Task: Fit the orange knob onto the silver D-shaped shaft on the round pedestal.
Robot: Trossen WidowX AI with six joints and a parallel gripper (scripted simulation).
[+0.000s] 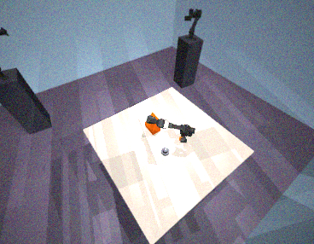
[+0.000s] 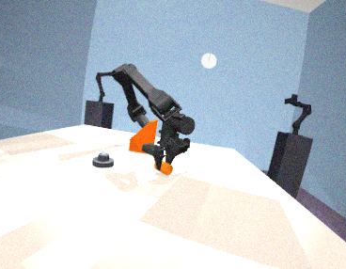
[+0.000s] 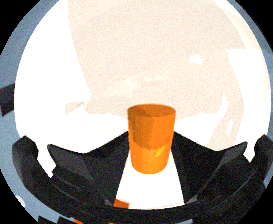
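The orange knob (image 2: 166, 169) (image 3: 151, 135) is a slightly tapered cylinder. My gripper (image 2: 163, 164) (image 3: 149, 135) is shut on it, one finger on each side. In the exterior view the knob tilts and sits just above the table. The wrist view shows one round end and its side; no hole can be made out. The dark round pedestal (image 1: 165, 153) (image 2: 102, 164) stands apart from the gripper, to its left in the exterior view. The silver shaft (image 2: 103, 154) rises from its middle; its flat side cannot be made out. The pedestal is not seen in the wrist view.
An orange wedge-shaped block (image 1: 153, 127) (image 2: 143, 138) stands by the arm's base, behind the pedestal in the exterior view. The pale table (image 1: 174, 192) (image 2: 88, 207) carries patches of light and shade. Two dark pillars (image 1: 188, 61) (image 1: 26, 102) with small arms stand beyond the table.
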